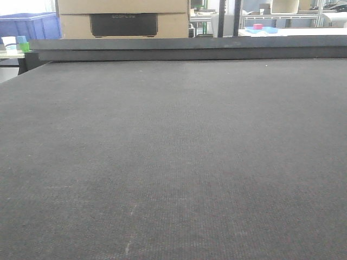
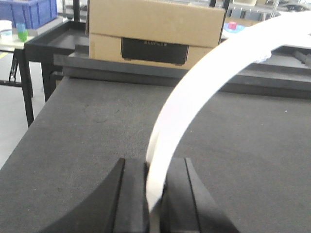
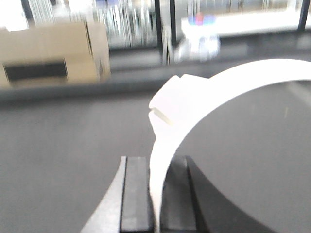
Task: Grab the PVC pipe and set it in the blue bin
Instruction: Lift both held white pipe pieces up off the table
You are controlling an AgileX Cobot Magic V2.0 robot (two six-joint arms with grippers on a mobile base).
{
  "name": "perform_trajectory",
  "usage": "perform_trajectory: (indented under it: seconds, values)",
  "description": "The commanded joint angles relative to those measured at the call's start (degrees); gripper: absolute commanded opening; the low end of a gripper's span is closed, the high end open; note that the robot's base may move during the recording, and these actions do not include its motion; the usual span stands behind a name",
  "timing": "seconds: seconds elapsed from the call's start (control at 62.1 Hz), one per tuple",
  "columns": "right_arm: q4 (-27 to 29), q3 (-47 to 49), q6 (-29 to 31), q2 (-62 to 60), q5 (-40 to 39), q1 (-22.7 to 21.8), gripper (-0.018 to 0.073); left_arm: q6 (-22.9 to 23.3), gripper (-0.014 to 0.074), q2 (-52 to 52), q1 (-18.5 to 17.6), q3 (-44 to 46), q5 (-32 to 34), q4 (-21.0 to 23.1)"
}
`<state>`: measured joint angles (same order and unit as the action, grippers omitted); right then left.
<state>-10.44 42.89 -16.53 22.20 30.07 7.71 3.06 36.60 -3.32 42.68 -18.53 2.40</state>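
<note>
The right end effector [image 3: 156, 194] is clamped on the PVC pipe [image 3: 194, 102], which curves up and to the right from the jaws, its blocky flanged end raised above the dark surface [image 1: 173, 162]. The left end effector [image 2: 154, 191] pinches a long white arc strip [image 2: 209, 82]. At the far edge stands a cardboard box [image 2: 155, 29]; the lettering on its dark panel [image 2: 154, 50] is too faint to read. A blue bin [image 2: 34, 12] sits beyond, far left.

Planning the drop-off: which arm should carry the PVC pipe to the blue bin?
Right, probably: the right gripper is shut on the PVC pipe with its blocky end; the left gripper holds only a plain flat strip.
</note>
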Motion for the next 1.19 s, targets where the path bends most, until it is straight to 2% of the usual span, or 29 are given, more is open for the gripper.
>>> perform_trajectory:
  seconds: [0.0,0.113,0.306,0.451,0.516,0.919,1.176]
  values:
    - [-3.1,-0.1,-0.1,-2.5,-5.2,-0.2,-0.0167,-0.1,-0.0111,-1.2,-0.3,-0.1,0.6,-0.1]
    - [-4.2,-0.1,-0.1,-4.1,-7.4,-0.2,-0.0167,-0.1,-0.0111,-1.5,-0.3,-0.1,2.0,-0.1]
    - [-4.4,-0.1,-0.1,-4.3,-6.6,-0.2,-0.0167,-0.1,-0.0111,-1.5,-0.3,-0.1,3.2,-0.1]
    - [-9.0,-0.1,0.3,-4.3,-3.6,-0.2,-0.0167,-0.1,-0.0111,-1.5,-0.3,-0.1,3.2,-0.2]
    - [-9.4,-0.1,1.2,-4.3,-3.0,-0.1,-0.0164,-0.1,-0.0111,-1.5,-0.3,-0.1,3.2,-0.2]
    - [-9.3,-0.1,1.5,-4.3,-3.0,8.0,-0.0164,-0.1,-0.0111,-1.5,-0.3,-0.1,3.2,-0.2]
    - [-9.3,-0.1,1.5,-4.3,-3.0,9.1,-0.0164,-0.1,-0.0111,-1.5,-0.3,-0.1,3.3,-0.1]
